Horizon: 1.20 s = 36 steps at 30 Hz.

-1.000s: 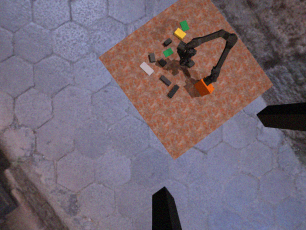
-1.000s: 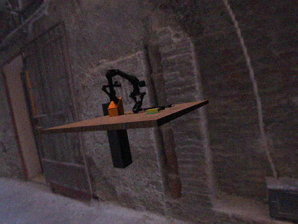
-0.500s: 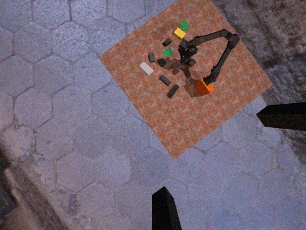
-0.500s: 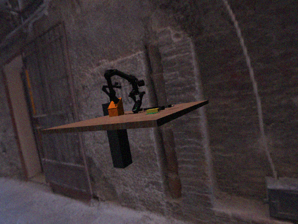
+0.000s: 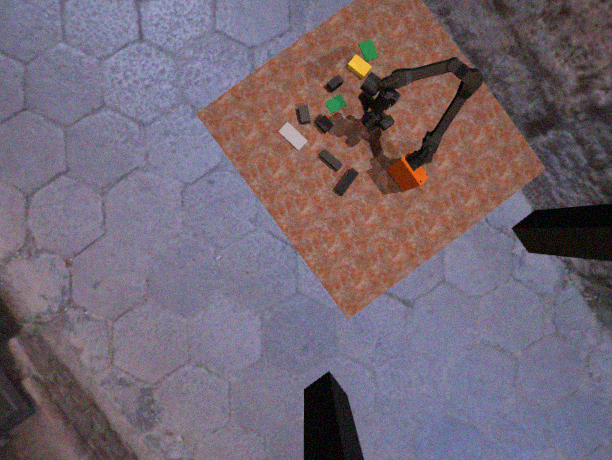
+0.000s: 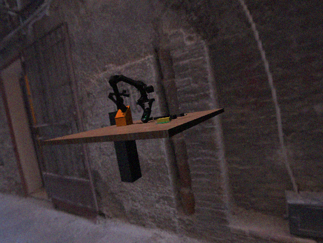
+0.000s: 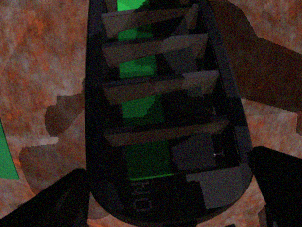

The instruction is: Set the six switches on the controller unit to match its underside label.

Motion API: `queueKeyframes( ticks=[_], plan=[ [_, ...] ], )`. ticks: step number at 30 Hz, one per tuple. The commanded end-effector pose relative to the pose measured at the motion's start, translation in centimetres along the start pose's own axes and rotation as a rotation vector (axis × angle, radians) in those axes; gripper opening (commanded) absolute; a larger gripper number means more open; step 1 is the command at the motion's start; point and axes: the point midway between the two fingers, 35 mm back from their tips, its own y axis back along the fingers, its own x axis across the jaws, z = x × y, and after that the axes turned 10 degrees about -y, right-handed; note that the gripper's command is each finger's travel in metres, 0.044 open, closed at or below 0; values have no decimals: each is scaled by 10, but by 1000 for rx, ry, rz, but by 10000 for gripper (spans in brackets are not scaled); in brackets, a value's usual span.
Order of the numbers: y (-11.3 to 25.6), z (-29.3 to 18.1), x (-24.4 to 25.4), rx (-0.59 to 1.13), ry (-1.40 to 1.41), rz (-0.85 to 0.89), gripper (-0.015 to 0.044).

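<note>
The dark grey controller unit (image 7: 194,185) (image 6: 145,116) fills the middle of the wrist view, top towards the camera. Green and dark switch halves show between raised ribs, with "ON" lettering at the near end. Its far end is cut off, and shadow hides which halves are pressed. In the exterior view it stands steeply tilted, its lower end at or just above the bench (image 6: 105,133) (image 5: 360,250). My gripper (image 7: 171,169) (image 6: 146,109) is shut on the unit, a dark finger at each long side near the "ON" end. The underside label is hidden.
A green plate (image 5: 335,104), yellow block (image 5: 359,66), second green plate (image 5: 368,50), white plate (image 5: 293,136) and several dark modules, including one long block (image 5: 345,181) and another (image 5: 330,160), lie around the arm. The orange arm base (image 5: 404,174) (image 6: 123,118) stands to the lower right in the top view.
</note>
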Motion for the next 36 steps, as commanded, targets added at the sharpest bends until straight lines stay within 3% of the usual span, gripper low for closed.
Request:
queueKeyframes(
  ticks=[1, 36],
  plan=[
    [1, 7, 2, -1, 0, 0, 336],
    [13, 35, 7, 73, 1, -14, 338]
  ],
)
